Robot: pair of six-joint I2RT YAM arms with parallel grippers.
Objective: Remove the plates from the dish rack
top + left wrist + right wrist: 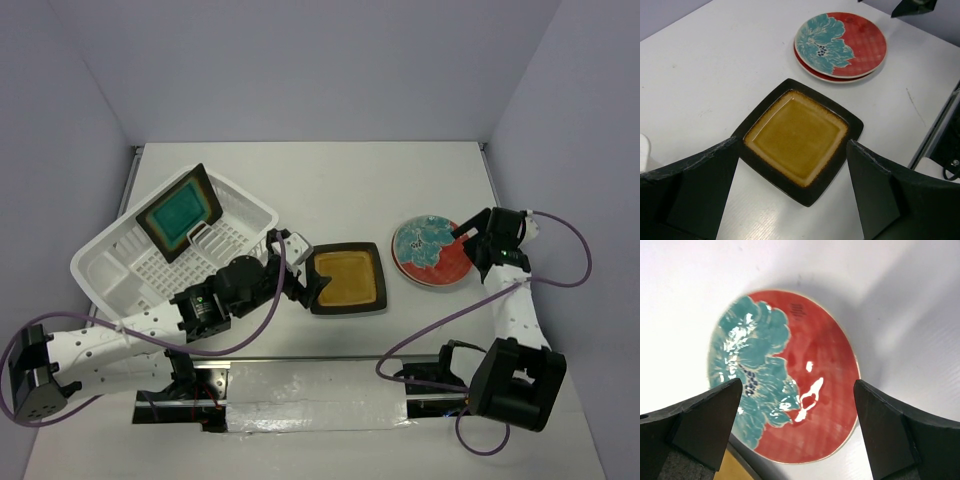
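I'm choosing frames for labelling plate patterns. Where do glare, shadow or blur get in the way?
Right wrist view: white glare patches on the red plate, a soft shadow across the table beside it. Left wrist view: the yellow plate is sharp, with only a mild sheen. Top view: even light, faint shadows; the green plate in the rack is small but clear.

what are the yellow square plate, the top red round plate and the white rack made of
The yellow square plate is probably glazed ceramic: glossy mustard centre, dark rim with a speckled brown edge. The top red round plate is likely glazed ceramic too: bright glare spots sit on its painted teal flower. The white rack looks like moulded plastic, matte, with thin lattice walls and a gridded floor.
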